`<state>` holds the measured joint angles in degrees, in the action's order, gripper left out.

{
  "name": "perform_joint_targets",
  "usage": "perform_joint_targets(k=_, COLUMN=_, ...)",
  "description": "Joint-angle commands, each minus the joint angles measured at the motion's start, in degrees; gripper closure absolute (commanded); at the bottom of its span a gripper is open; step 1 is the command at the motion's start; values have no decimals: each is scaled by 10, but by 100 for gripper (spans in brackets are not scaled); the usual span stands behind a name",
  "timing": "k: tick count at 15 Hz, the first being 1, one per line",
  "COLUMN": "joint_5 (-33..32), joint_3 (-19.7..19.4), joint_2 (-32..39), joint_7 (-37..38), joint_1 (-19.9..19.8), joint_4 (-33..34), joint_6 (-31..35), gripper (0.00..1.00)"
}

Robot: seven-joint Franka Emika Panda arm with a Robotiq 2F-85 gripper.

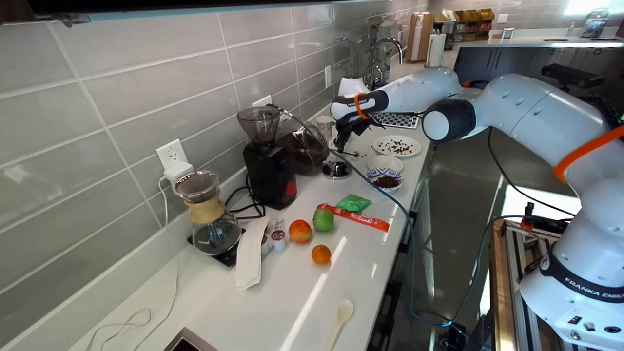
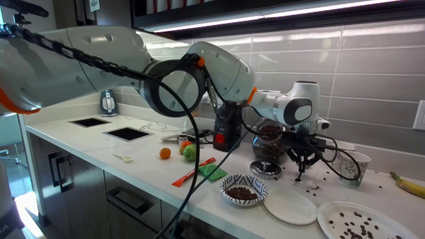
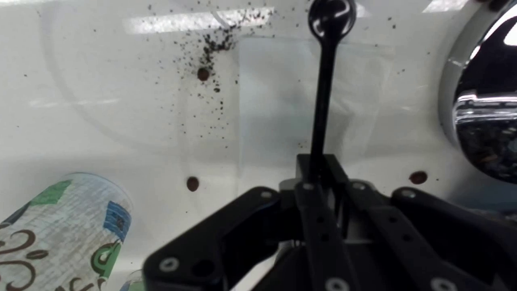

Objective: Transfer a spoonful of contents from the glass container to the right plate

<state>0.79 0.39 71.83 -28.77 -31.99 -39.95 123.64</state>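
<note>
On arm, "FRANKA EMIKA", tool gripping black spoon

Glass jar: partly hidden behind the grinder in an exterior view. Larger plate: cut off below in an exterior view. Wrist view: lid and cup cut off; dark specks too small for me to identify.
</note>
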Motion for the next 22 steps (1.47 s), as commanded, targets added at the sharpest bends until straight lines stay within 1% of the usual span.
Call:
perform_joint_targets(k=1, joint_5=5, joint_3=1, joint_2=13, joint_7=13, joint_1=-3, joint_4=31, joint_6=-29, gripper=59)
perform_joint_targets(k=4, joint_5=6, joint_3=8, joint_2=-1, joint_7=-7, joint_1=-7, joint_4=20, joint_6=-23, gripper=37)
perform_joint_targets(k=5, joint_5=5, joint_3=8, joint_2=-9, joint_7=-10, joint_1=-8, joint_4=14, joint_6=-27, gripper=28)
perform_joint_targets(k=6, joint_5=-1, joint_3=-5, joint_2=-16, joint_7=16, joint_1=-2, joint_4=10, joint_6=-35, gripper=21)
perform_joint_targets(k=7, joint_5=-5, joint_3=-13, joint_2=-20, joint_7=32, joint_1=1, joint_4=9, joint_6=-43, gripper=12)
perform_joint_targets(k=9, joint_5=-15, joint_3=-26, joint_2=-34, joint_7=50, joint_1=7, joint_4=4, joint_6=-89, gripper=1)
perform_joint_targets(k=10, joint_5=-16, joint_3=-24, joint_2=-38, joint_7=30, joint_1=6, joint_4=5, joint_6=-112, gripper=0)
perform_joint_targets(k=12, joint_5=-30, joint_3=-35, joint_2=-49, joint_7=25, joint_1=12, joint_4=4, joint_6=-169, gripper=0)
perform_joint_targets(k=15, joint_5=-76, joint_3=-76, joint_2=-65, joint_7=59, joint_1=36, joint_4=-1, joint_6=-232, gripper=0)
perform_joint_targets(k=16, joint_5=-87, joint_3=-88, joint_2=-71, joint_7=82, joint_1=43, joint_4=-6, joint_6=-252, gripper=0)
perform_joint_targets(k=17, joint_5=-97, joint_3=-99, joint_2=-75, joint_7=101, joint_1=50, joint_4=-9, joint_6=-259, gripper=0)
perform_joint_targets(k=18, joint_5=-105, joint_3=-103, joint_2=-80, joint_7=99, joint_1=53, joint_4=-12, joint_6=-262, gripper=0)
perform_joint_targets(k=22, joint_5=-122, joint_3=-125, joint_2=-107, joint_7=130, joint_1=65, joint_4=-42, joint_6=-247, gripper=0)
